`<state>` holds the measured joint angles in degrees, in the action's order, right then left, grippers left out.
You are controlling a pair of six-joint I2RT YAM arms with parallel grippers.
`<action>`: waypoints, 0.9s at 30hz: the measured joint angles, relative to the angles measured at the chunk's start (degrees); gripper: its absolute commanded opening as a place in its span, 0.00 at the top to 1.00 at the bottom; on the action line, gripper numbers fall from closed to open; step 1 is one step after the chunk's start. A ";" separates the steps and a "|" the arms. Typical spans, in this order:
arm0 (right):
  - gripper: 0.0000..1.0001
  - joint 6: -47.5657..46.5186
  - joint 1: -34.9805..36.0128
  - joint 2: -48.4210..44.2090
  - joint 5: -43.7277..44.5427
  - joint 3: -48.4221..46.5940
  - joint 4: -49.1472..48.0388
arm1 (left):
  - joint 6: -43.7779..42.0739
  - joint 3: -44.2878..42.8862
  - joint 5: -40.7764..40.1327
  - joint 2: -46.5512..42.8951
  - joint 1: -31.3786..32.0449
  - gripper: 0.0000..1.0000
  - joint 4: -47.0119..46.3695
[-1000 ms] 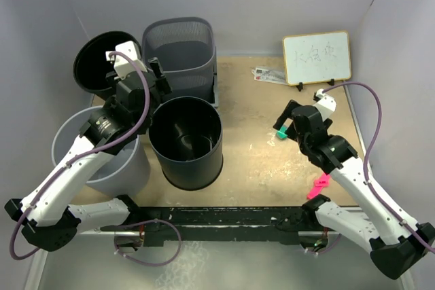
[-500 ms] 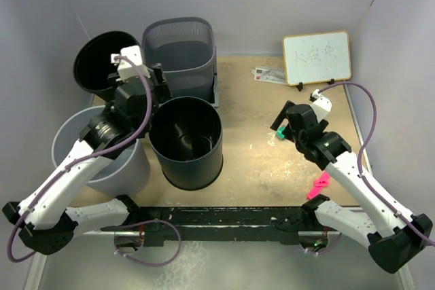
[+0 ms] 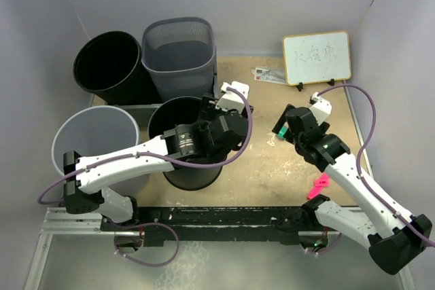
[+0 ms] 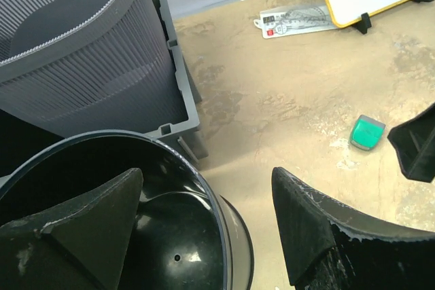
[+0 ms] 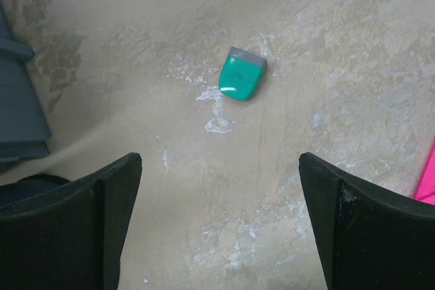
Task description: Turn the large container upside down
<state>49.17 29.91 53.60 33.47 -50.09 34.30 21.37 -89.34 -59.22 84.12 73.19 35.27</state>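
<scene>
A large black bin [image 3: 185, 168] stands upright, mouth up, at the table's middle left; its inside shows in the left wrist view [image 4: 156, 236]. My left gripper [image 3: 216, 108] is open at the bin's far right rim. In the left wrist view [image 4: 207, 174] one finger is inside the bin and the other outside over the table, the rim between them, not gripped. My right gripper [image 3: 285, 127] is open and empty over the bare table, just near a small green object [image 5: 242, 75]; it also shows in its own wrist view [image 5: 221, 161].
A light grey bin [image 3: 102, 134] stands at the left, a black bin [image 3: 109, 59] at the back left, and a grey mesh bin [image 3: 180, 49] behind the middle one. A whiteboard [image 3: 317, 57] and a card [image 3: 268, 75] stand at the back right. A pink object [image 3: 318, 185] lies by the right arm.
My left arm has swung from the back left, between the bins, across to the right rim of the middle black bin. My right gripper has barely moved.
</scene>
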 measured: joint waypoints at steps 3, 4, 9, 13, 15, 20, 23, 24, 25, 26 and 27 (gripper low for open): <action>0.00 -0.24 0.02 0.00 1.57 0.00 0.44 | 0.07 -0.52 -0.52 1.16 -0.17 0.27 0.35; 0.00 -0.24 0.00 0.00 2.14 0.00 0.70 | 0.09 -0.90 -0.79 1.40 -0.37 0.27 0.46; 0.00 4.13 0.02 -0.13 7.78 -0.02 5.88 | 7.61 -4.13 -0.79 2.78 -2.78 0.31 6.23; 0.00 8.55 0.02 -1.25 11.15 0.00 10.03 | 13.42 -3.74 3.89 2.78 -6.23 0.31 11.02; 0.00 9.94 0.00 -1.99 12.33 -0.02 10.88 | 16.13 -3.41 7.37 2.78 -6.58 0.31 12.96; 0.00 11.58 0.00 -2.47 13.55 -0.02 11.30 | 20.79 -1.44 13.97 2.78 -6.12 0.44 15.02; 0.00 12.00 0.00 -1.66 13.51 0.00 11.32 | 22.60 0.09 17.07 3.17 -6.47 0.57 15.69; 0.01 12.15 0.00 -1.18 13.49 0.00 11.39 | 23.08 0.28 17.94 3.58 -6.71 0.64 15.89; 0.01 12.28 0.00 -0.66 13.44 0.00 11.52 | 23.32 0.42 18.51 4.02 -6.91 0.72 15.89; 0.02 12.44 0.00 -0.26 13.40 -0.02 11.76 | 23.74 0.63 19.23 4.63 -7.17 0.81 15.80; 0.03 12.52 0.02 0.02 13.40 -0.02 12.00 | 24.20 0.83 19.65 5.03 -7.23 0.88 15.78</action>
<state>61.69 29.93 53.63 46.87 -50.11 46.30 45.56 -88.51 -39.57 89.14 65.95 51.05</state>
